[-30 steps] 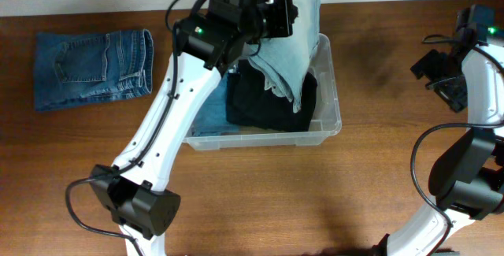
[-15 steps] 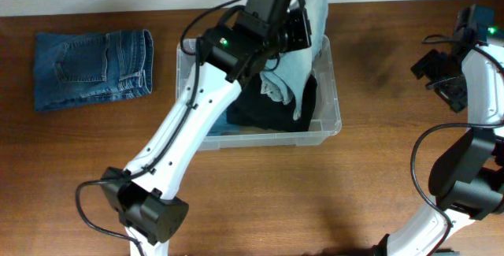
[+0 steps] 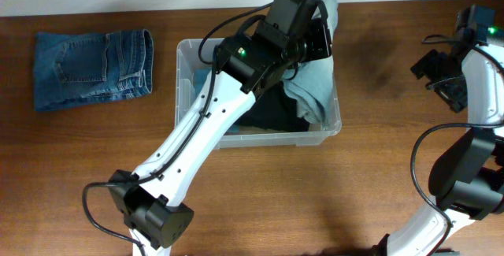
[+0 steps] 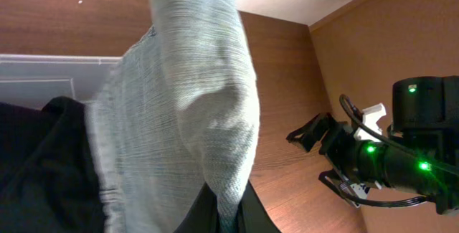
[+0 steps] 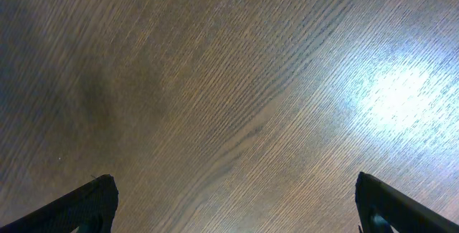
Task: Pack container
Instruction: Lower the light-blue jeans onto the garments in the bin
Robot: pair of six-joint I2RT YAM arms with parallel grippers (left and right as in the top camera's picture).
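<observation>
Jeans of folded blue denim [image 3: 93,68] are left unpacked to the left of the clear rectangular plastic container [image 3: 183,75] in the middle. A pale grey cloth garment [image 3: 315,90], clamped in the left gripper [image 4: 224,215], has been swung over its right end for release; the right gripper [image 5: 233,204] is held apart.

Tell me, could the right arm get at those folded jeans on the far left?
Probably not. The folded jeans lie far left on the table, the right end effector hangs open at the far right, and the container and the left arm stand between them.
</observation>
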